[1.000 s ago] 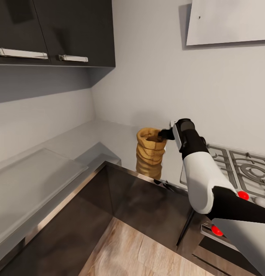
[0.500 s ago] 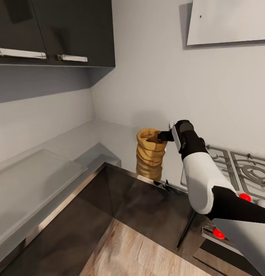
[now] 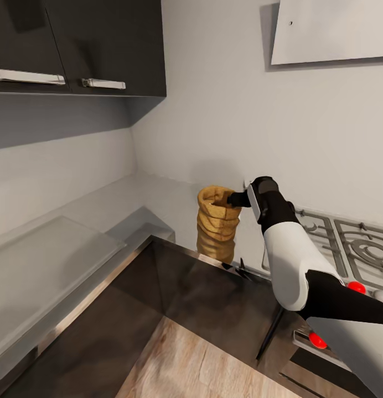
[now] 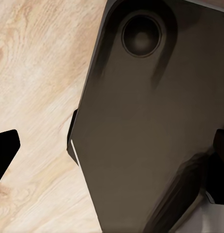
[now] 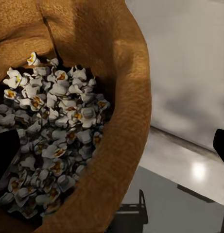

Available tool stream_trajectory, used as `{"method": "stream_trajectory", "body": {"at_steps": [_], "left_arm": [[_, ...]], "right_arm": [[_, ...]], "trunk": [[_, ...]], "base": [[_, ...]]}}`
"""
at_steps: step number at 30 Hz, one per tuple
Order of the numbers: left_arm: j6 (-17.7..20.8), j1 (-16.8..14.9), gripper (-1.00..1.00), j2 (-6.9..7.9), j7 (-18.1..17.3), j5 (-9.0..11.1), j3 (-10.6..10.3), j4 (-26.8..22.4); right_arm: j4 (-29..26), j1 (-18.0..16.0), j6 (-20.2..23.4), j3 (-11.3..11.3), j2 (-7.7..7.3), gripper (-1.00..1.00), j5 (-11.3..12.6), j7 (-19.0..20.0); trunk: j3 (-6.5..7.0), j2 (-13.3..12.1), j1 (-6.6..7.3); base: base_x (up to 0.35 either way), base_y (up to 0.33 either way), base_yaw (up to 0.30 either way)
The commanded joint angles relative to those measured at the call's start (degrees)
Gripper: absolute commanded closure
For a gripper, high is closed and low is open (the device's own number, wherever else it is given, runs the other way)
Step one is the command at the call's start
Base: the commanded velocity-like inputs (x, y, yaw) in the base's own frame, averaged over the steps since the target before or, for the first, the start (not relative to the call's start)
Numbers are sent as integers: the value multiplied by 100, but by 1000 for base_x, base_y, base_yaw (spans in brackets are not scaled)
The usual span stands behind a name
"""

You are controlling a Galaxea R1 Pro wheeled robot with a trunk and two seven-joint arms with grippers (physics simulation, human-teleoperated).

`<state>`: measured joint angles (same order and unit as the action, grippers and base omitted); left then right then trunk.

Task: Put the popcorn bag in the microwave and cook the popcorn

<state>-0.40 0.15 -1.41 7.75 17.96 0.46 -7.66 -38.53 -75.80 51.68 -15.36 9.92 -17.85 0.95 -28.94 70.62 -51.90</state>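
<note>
Showed the right gripper (image 3: 234,198) at the rolled rim of the popcorn bag (image 3: 215,232), just beside the gas hob (image 3: 346,243), on the hob's side toward the wall corner. Kept the bag upright, its base level with the metal front edge of the countertop (image 3: 158,204), standing on the counter just behind it. Revealed, in the right wrist view, white popcorn (image 5: 53,121) inside the bag (image 5: 116,73), with one dark finger (image 5: 5,150) inside the mouth and the other outside the wall. Could not tell whether those fingers were pinching the wall or merely astride it.

Left the left gripper (image 4: 114,148) spread and empty over the wooden floor (image 4: 34,73).

Changed little over the last second: a slight camera drift, bag and gripper hardly shifted beside the hob. Suggested a pause before carrying to the microwave.
</note>
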Motion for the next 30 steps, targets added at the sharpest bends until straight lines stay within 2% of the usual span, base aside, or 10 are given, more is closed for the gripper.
{"method": "stream_trajectory", "body": {"at_steps": [1,12,18,25,26,30], "left_arm": [[-4,2,-100,-3,16,30,0,-9],[-4,-1,-100,0,16,32,11,-7],[-4,0,-100,-1,16,32,11,-8],[-4,1,-100,-7,16,32,11,-11],[-4,0,-100,-8,16,32,9,-11],[-4,1,-100,-6,16,32,12,-13]], "right_arm": [[-6,-5,17,-29,8,-100,-25,10],[3,4,17,-37,8,-100,-32,10],[6,176,2,-37,8,-100,-37,10],[-4,208,0,-37,8,-100,-26,25],[-5,207,0,-37,8,100,-22,26],[-6,206,0,-37,8,100,-17,28]], "trunk": [[-5,3,-2],[-5,3,-2],[-5,3,-2],[-5,3,-2],[-5,3,-2],[-5,3,-2]], "base": [[207,0,0],[27,0,0],[0,0,0],[0,0,0],[0,0,0],[0,0,0]]}}
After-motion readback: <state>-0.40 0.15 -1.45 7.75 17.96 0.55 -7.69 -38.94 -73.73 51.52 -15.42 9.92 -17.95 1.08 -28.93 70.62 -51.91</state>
